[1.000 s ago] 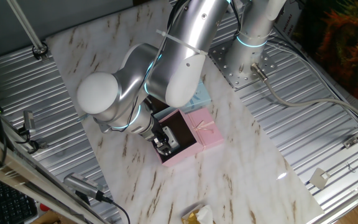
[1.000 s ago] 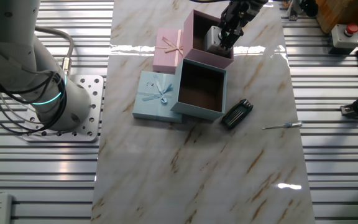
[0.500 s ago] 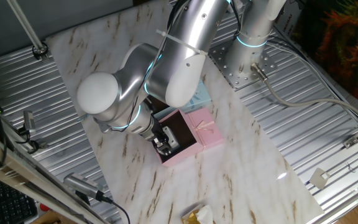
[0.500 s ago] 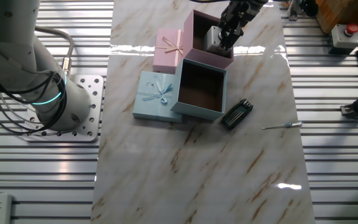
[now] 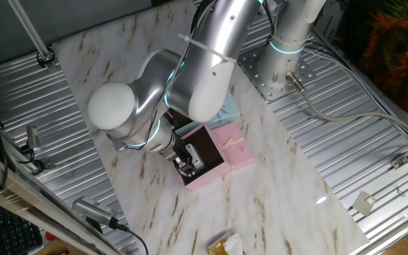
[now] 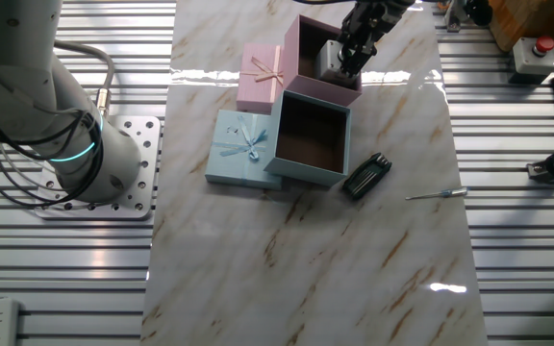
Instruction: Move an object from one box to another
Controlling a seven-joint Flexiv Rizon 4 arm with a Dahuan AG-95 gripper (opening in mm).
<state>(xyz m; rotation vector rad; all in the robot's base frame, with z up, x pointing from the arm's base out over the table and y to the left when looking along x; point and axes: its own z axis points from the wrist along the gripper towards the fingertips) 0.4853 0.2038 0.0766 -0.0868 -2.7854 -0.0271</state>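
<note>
The gripper (image 6: 350,60) reaches down into the pink box (image 6: 307,38). The blue box (image 6: 311,140) sits just beside it, open.

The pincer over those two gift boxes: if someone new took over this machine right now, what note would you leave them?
Pincer: down inside the pink box, at the small white-grey block; open or shut cannot be told from either view.
Blue box: open, nothing visible inside, next to the pink box.
Both lids lie beside the boxes: pink lid, blue lid.
Done: the block is already in the pink box.
Left: confirm the block is let go, then lift the arm clear.
</note>
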